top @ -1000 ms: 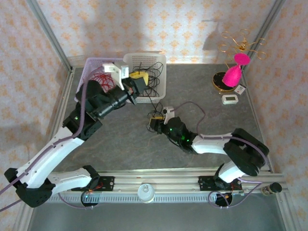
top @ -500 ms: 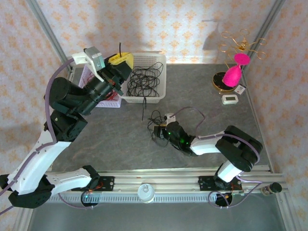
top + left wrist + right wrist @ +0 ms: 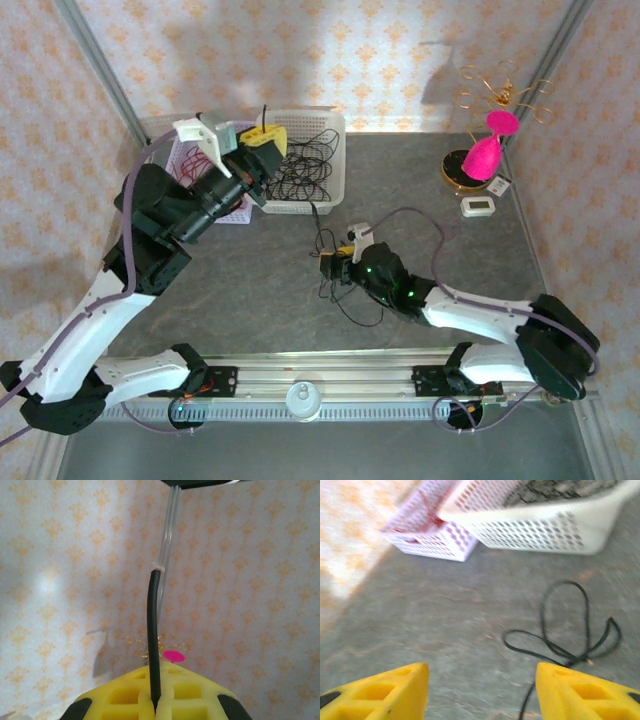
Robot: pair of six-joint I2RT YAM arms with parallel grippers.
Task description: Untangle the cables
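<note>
Looking down from overhead, the left end effector (image 3: 262, 138) sits high at upper centre-left, over the place where two baskets meet. A short black cable (image 3: 265, 112) pokes up from it. The left wrist view adds what the overhead cannot show. Its yellow fingers (image 3: 120, 695) are pressed together on that black cable (image 3: 152, 645), which rises straight up against patterned wallpaper (image 3: 260, 580). It ends at a pale tip (image 3: 158, 568), with a metal corner post behind it.

The white basket (image 3: 336, 165) holds coiled black cables (image 3: 305, 155). The lilac basket (image 3: 232, 210) to its left holds a red cable (image 3: 192, 160). The right wrist view shows both along its top edge, the white basket (image 3: 545, 530) at right and the lilac basket (image 3: 427, 535) at left.

The right end effector (image 3: 332, 266) is low near the middle of the table (image 3: 240, 290), touching loose black loops (image 3: 350, 305). Its wrist view shows the end effector (image 3: 481, 667) with its fingers spread wide, clamped on nothing. The loose black loops (image 3: 577, 656) lie on the grey table at right, with one strand running to the bottom edge between the fingers.

At the overhead view's upper right stand a pink ornament (image 3: 482, 155), a gold wire stand (image 3: 500, 88) and a small white device (image 3: 477, 206). Any print there is too small to read.
</note>
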